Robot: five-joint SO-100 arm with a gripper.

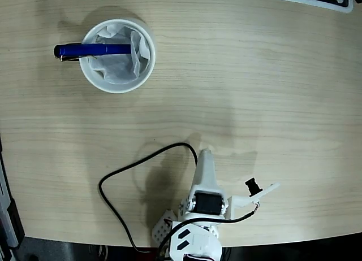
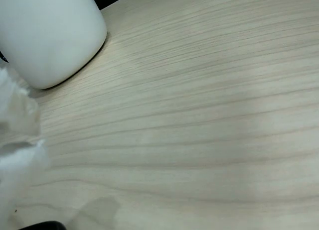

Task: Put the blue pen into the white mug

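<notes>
The blue pen (image 1: pixel 90 49) lies propped across the white mug's (image 1: pixel 117 85) rim, well beyond the fingers (image 1: pixel 205 155), whose opening cannot be told; a nudge could tip it onto the tabletop (image 1: pixel 254 91).

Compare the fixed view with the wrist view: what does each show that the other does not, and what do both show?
Only the fixed view shows the pen resting across the mug's rim with one end inside, the paper lining, the arm and its black cable. Only the wrist view shows the mug's outer side wall up close. Both show the mug and the wooden table.
</notes>
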